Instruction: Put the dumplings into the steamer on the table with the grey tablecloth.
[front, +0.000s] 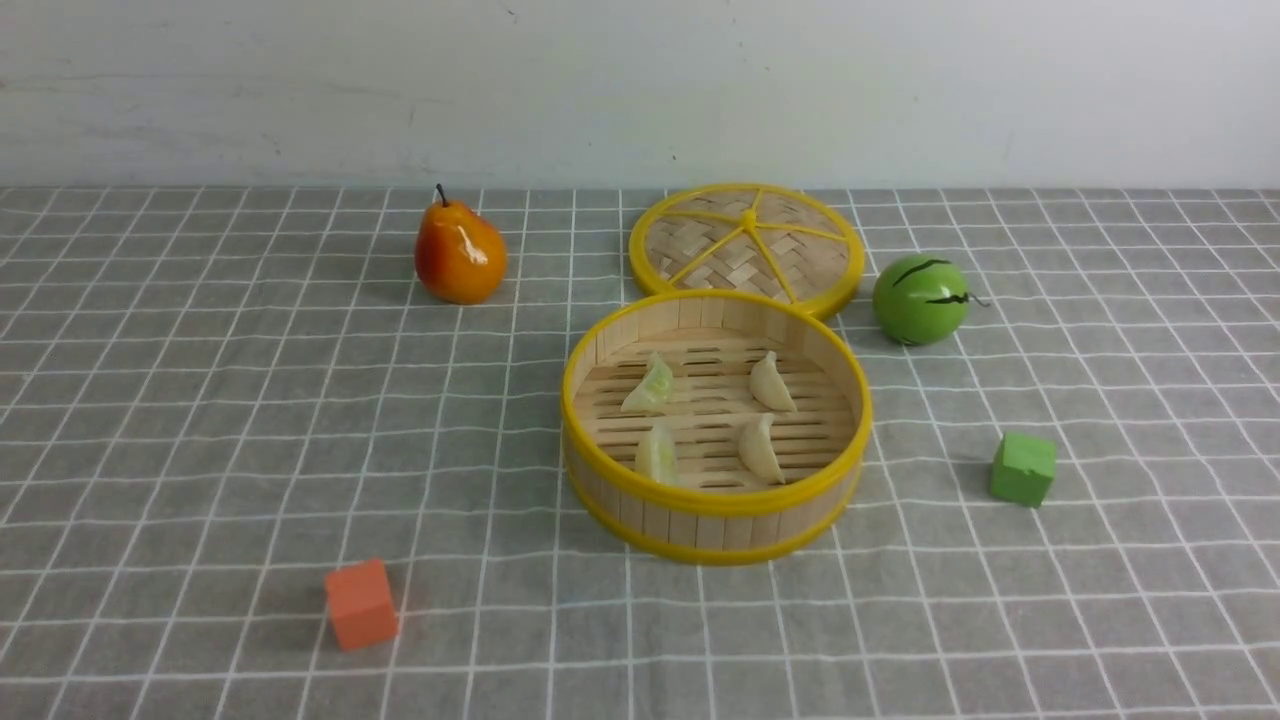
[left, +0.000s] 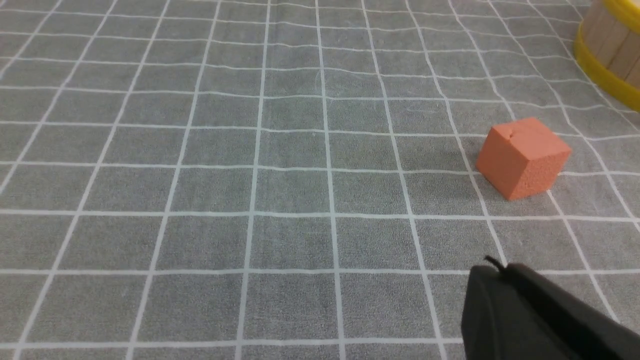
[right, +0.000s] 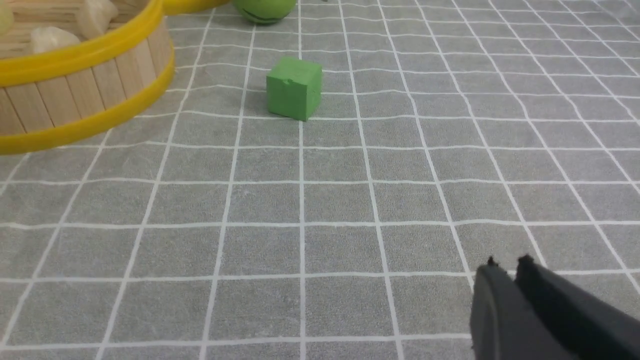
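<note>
The steamer (front: 716, 500) stands on the grey tablecloth (front: 200, 420) at the table's middle. On its slatted floor lie the dumplings: two pale green (front: 651, 385) (front: 657, 455) on the left, two cream (front: 772, 383) (front: 762, 450) on the right. Neither arm shows in the front view. In the left wrist view my left gripper (left: 500, 267) is shut and empty above bare cloth, the steamer's wall (left: 607, 45) far off. In the right wrist view my right gripper (right: 506, 262) shows a narrow gap between its tips, nothing in it, well away from the steamer (right: 75, 85).
An orange cube (front: 361, 603) (left: 522, 157) sits front left and a green cube (front: 1023, 468) (right: 294, 87) right of the steamer. Behind the steamer lies its woven lid (front: 746, 247), with a toy pear (front: 459, 255) to the left and a toy watermelon (front: 920, 299) to the right.
</note>
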